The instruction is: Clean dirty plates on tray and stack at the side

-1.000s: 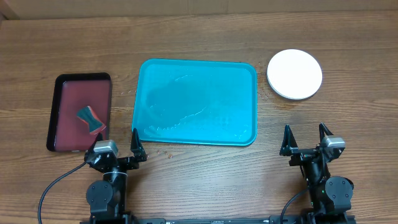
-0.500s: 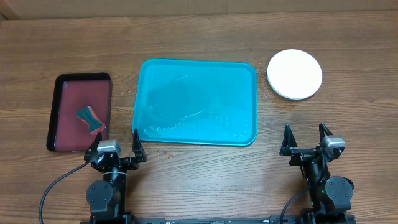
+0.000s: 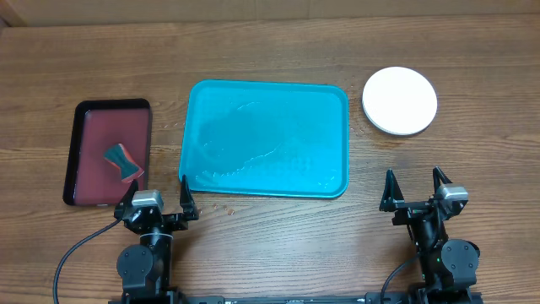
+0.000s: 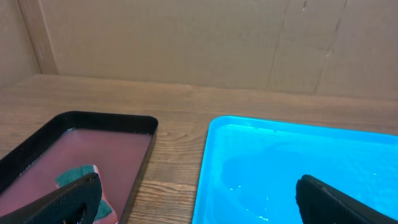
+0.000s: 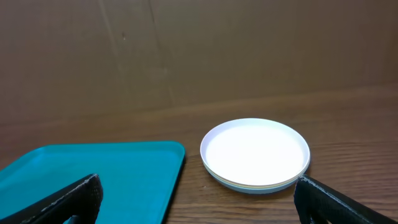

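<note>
Here, seen from overhead, a wooden desk (image 3: 270,42) carries a red tray (image 3: 78,160) with a black rim at far left, and a teal-and-red sponge (image 3: 123,163) lies toward its near end. Just in front of that tray's near right corner sits the left hand (image 3: 157,192), its fingers spread wide and gripping nothing. One tip stands by the red tray and the other by the near left corner of the blue tray (image 3: 264,83). The left wrist camera shows the same spread, with a dark finger (image 4: 68,199) low at each side of the frame. Between them are the red tray (image 4: 112,119), the sponge (image 4: 79,179) and the blue tray (image 4: 298,162), side by side but apart. The blue tray fills the middle of the desk, long side toward the arms, with faint glossy streaks across its floor. To its right, beyond the far right corner and apart from the rim, a round white plate (image 3: 400,100) rests on the bare desk. In the right wrist view the plate (image 5: 255,152) shows a plain white top, and thin lines at its near edge look like more than one rim. How many plates lie beneath cannot be told. The corner of the blue tray (image 5: 93,168) appears at its left. At near right the right hand (image 3: 413,177) is set back from the plate, fingers (image 5: 62,199) parted wide and gripping nothing, pointing toward the far side of the desk.
</note>
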You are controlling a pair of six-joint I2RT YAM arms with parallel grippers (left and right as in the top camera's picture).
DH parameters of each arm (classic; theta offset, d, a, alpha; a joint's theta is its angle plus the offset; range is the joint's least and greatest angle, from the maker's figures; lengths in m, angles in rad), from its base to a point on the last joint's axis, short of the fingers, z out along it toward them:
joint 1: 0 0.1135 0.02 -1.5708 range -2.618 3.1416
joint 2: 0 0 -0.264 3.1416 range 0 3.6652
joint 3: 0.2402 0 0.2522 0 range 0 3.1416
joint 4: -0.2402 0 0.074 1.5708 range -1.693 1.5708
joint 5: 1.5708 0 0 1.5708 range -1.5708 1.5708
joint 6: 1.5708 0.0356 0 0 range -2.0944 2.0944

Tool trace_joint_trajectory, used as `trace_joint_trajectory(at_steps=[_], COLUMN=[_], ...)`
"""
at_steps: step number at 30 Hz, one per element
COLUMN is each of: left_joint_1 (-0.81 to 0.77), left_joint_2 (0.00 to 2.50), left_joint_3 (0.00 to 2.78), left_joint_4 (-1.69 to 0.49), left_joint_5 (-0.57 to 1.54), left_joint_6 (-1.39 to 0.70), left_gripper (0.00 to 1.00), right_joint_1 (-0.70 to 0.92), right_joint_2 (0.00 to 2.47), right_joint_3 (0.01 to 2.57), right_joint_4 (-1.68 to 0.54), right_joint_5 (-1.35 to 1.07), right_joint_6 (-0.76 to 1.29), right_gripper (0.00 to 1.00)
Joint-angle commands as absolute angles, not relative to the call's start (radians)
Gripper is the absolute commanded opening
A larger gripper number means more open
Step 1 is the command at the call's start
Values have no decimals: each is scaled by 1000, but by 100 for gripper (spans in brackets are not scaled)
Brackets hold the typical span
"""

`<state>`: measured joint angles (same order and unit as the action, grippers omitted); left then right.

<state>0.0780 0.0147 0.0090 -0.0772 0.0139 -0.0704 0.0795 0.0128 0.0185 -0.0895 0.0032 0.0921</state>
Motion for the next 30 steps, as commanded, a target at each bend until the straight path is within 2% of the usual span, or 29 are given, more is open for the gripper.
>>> trace_joint_trajectory(at_steps=[1, 30], left_joint_1=[66, 66], left_joint_2=[6, 6], left_joint_3=[5, 5], left_joint_4=[-78, -78], left_joint_5=[16, 16], left_joint_6=[-51, -51], left_gripper=[100, 100], right_joint_1=[84, 84], right_joint_2=[3, 3], right_joint_3=[8, 8], right_joint_4=[-83, -83], right_joint_5=[-2, 6], right_joint_6=[85, 10], right_gripper=[100, 100])
